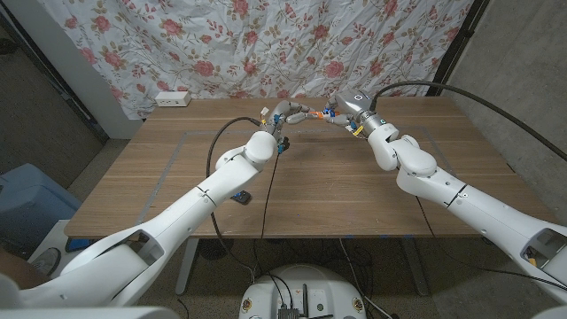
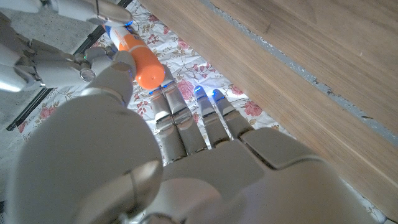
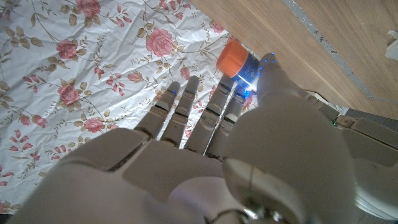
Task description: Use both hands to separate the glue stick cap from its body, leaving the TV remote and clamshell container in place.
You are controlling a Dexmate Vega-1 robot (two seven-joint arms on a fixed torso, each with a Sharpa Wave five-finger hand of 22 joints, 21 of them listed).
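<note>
Both arms stretched forward, left hand [image 1: 285, 113] and right hand [image 1: 344, 112] raised, fingertips meeting, pinching one shared item

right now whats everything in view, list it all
glue stick: one, orange with a blue and white part, held up between both hands over the table's far edge
table: one, brown wood, in front of the robot
floral cloth: one, white with pink roses, hanging behind the table
power strip: one, white, at the table's far left corner
cables: black, trailing along both arms
blue bin: one, on the floor left of the table
left hand: grey, fingers on the glue stick
right hand: grey, fingers on the glue stick
</note>
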